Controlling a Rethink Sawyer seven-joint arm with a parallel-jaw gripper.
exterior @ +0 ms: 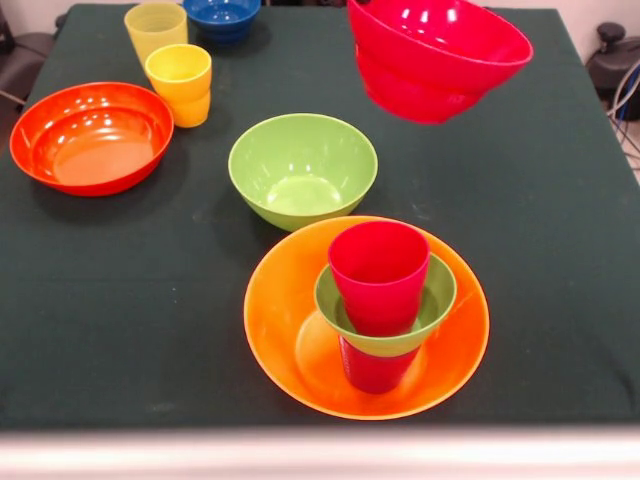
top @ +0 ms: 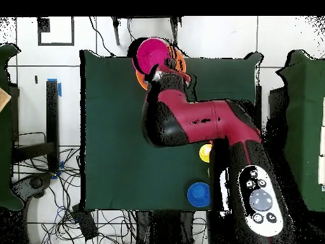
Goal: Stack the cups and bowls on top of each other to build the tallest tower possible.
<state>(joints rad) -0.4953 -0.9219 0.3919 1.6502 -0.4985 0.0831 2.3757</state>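
Note:
The tower stands near the table's front edge: a large yellow-orange bowl (exterior: 290,330) holds a cup (exterior: 375,370) that looks dark red, then a small green bowl (exterior: 440,290), then a red-pink cup (exterior: 378,270) on top. A large red-pink bowl (exterior: 435,60) hangs tilted in the air, above and behind the tower. In the overhead view this bowl (top: 151,54) lies over the orange bowl's rim (top: 139,80), with my gripper (top: 169,64) at its edge, shut on it. In the front view the gripper is out of frame, above the top edge.
A large green bowl (exterior: 303,168) sits just behind the tower. A wide orange-red bowl (exterior: 90,135) is at the left. A yellow-orange cup (exterior: 180,82), a pale yellow cup (exterior: 155,28) and a small blue bowl (exterior: 222,15) stand at the far left.

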